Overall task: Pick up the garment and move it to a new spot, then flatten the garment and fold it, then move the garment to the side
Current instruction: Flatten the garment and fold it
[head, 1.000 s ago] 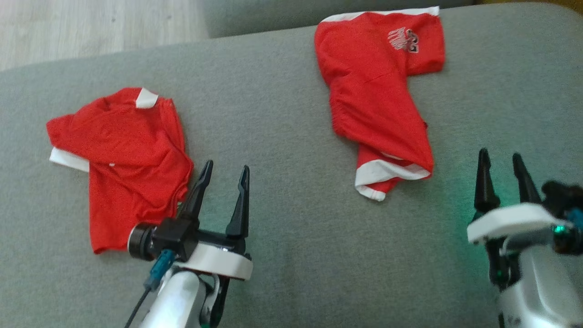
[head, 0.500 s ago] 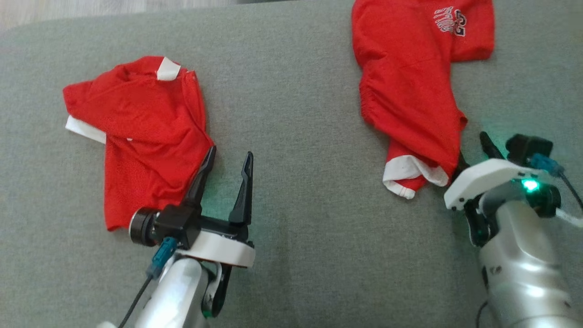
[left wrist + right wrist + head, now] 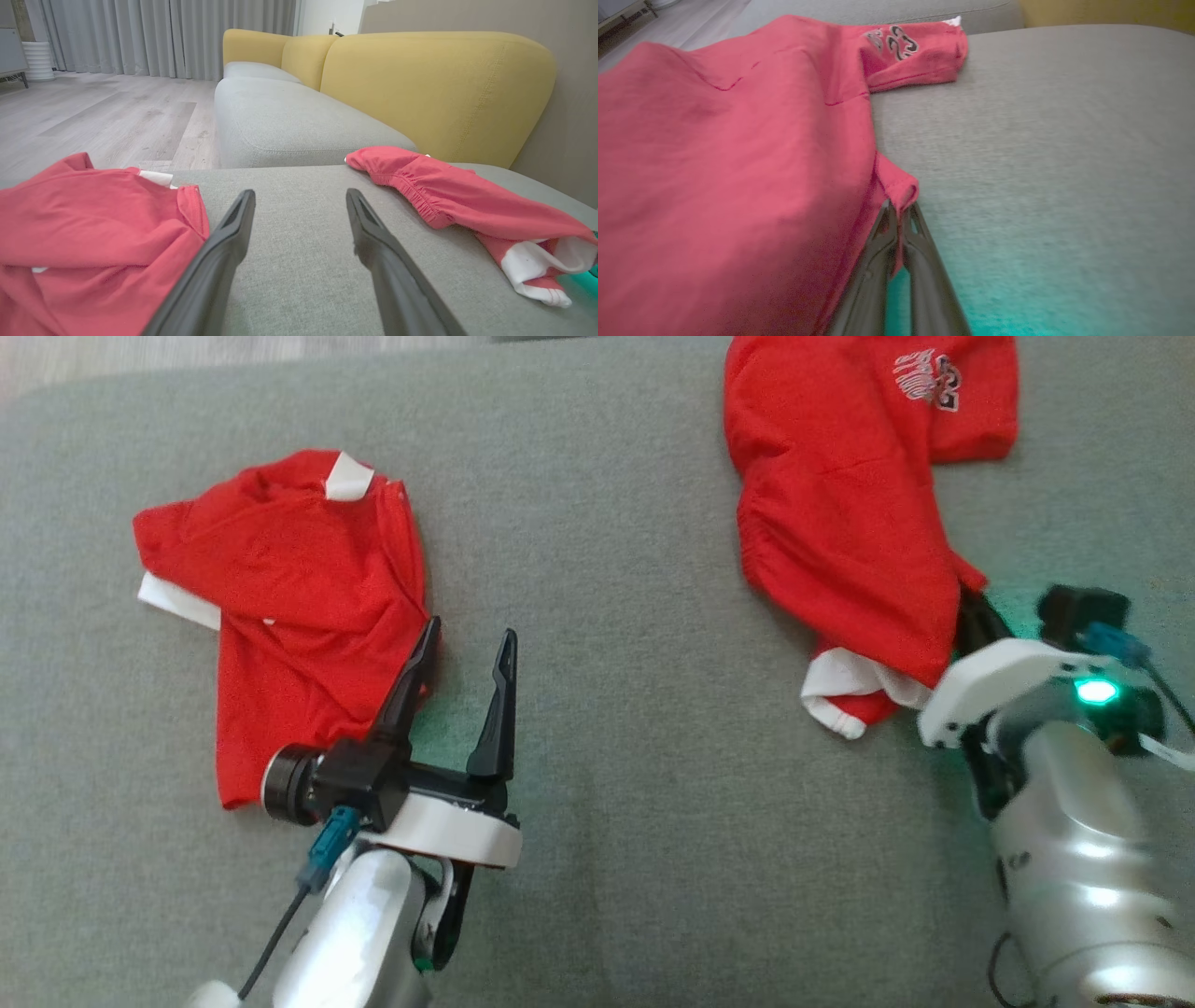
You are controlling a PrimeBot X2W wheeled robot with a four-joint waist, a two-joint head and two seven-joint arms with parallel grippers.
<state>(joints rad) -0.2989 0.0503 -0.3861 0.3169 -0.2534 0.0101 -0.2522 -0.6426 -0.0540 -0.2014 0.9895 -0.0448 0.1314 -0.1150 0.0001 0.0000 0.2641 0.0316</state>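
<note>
The garment (image 3: 840,504) is red with white hems and a printed logo, and it lies crumpled at the far right of the grey sofa cushion (image 3: 616,616). My right gripper (image 3: 971,607) is shut on its right edge, with the fingertips tucked under the cloth. In the right wrist view the two fingers meet at my right gripper (image 3: 899,207), pinching a small fold of the garment (image 3: 738,163). My left gripper (image 3: 470,633) stands open with nothing in it, beside a second red garment (image 3: 289,607). The left wrist view shows my left gripper (image 3: 300,193) open above bare cushion, with the garment (image 3: 458,196) to its right.
The second red garment (image 3: 84,219) lies crumpled at the cushion's left, touching my left gripper's outer finger. Bare grey cushion lies between the two garments. Beyond are another grey seat (image 3: 289,126), a yellow backrest (image 3: 439,88) and wooden floor (image 3: 93,112).
The head camera has tilted down. My right gripper moved forward to the garment's right edge and shut on it. The left arm has barely moved.
</note>
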